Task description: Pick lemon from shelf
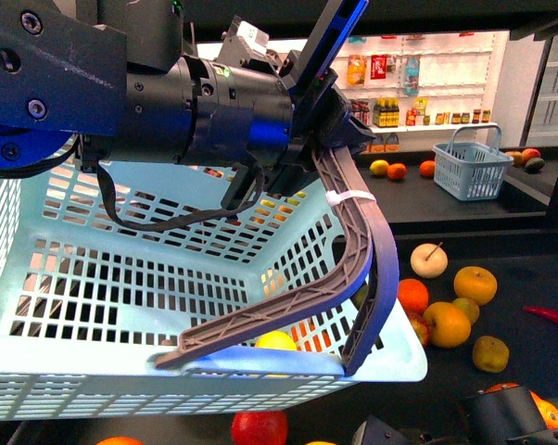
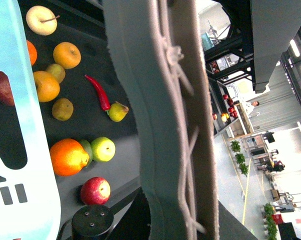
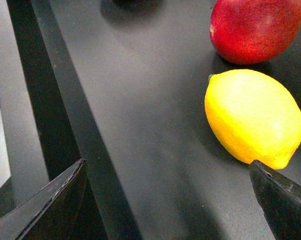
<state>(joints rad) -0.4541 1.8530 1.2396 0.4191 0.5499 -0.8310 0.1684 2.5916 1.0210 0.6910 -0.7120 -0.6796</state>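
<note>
The lemon [image 3: 253, 117], bright yellow and oval, lies on the black tray of the shelf [image 3: 140, 100]. My right gripper [image 3: 168, 162] hangs open just above the tray. One fingertip [image 3: 273, 192] is right at the lemon's near end, and the other is over the tray's front lip [image 3: 45, 100]. My left gripper [image 1: 330, 139] is shut on the grey basket handle [image 1: 353, 241]. It holds the light-blue basket [image 1: 121, 278] up in front of the shelf [image 1: 520, 260]. The handle [image 2: 155, 120] runs down the middle of the left wrist view.
A red apple [image 3: 255, 30] lies just beyond the lemon. Oranges, apples, a pale stemmed fruit [image 1: 429, 260] and a red chili [image 1: 552, 318] are scattered on the tray. A small blue-grey basket [image 1: 472, 167] stands on a farther shelf. The held basket hides much of the tray.
</note>
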